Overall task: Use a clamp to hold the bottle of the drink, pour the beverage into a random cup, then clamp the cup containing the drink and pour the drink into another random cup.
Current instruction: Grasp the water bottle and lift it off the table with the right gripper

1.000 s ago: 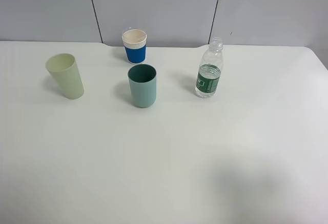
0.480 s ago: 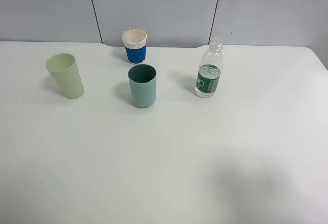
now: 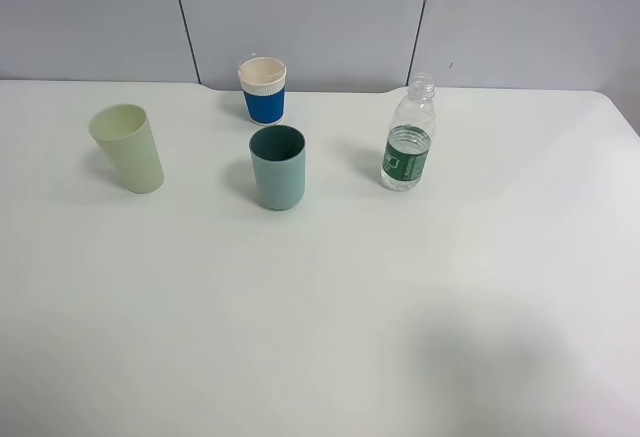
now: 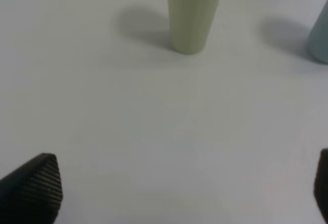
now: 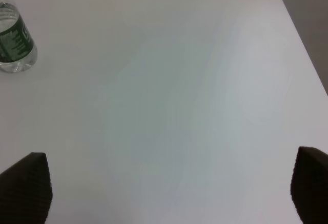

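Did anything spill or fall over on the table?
No. The bottle, teal cup, pale green cup and blue-and-cream cup all stand upright, apart, and the table looks dry. The bottle just has no cap.

The clear uncapped bottle (image 3: 409, 137), green-labelled and holding water (image 3: 407, 139), stands upright at 3 o'clock from the upright teal tumbler (image 3: 278, 168); the pale green tapered cup (image 3: 128, 148) stands at 9 o'clock.
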`<state>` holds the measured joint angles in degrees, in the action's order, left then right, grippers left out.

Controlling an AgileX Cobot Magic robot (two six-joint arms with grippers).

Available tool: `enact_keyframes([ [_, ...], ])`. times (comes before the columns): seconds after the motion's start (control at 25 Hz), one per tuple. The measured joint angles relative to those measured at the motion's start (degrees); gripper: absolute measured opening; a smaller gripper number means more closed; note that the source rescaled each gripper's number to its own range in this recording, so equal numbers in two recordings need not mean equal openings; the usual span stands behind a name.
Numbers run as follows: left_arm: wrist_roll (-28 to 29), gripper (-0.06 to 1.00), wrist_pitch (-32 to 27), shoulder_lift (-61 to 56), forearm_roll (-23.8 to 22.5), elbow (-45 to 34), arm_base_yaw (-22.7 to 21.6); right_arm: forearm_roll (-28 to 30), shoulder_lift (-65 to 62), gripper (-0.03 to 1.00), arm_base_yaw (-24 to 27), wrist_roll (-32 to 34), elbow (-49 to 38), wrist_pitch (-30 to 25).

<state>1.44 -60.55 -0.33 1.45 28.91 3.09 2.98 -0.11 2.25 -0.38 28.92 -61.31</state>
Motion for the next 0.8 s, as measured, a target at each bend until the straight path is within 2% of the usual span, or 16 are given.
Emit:
enact_keyframes([
  [0.8, 0.0, 1.0, 0.0, 0.0, 0.0, 0.0, 0.0, 0.0, 0.0, 1.0, 0.0, 0.0, 0.0, 0.0],
])
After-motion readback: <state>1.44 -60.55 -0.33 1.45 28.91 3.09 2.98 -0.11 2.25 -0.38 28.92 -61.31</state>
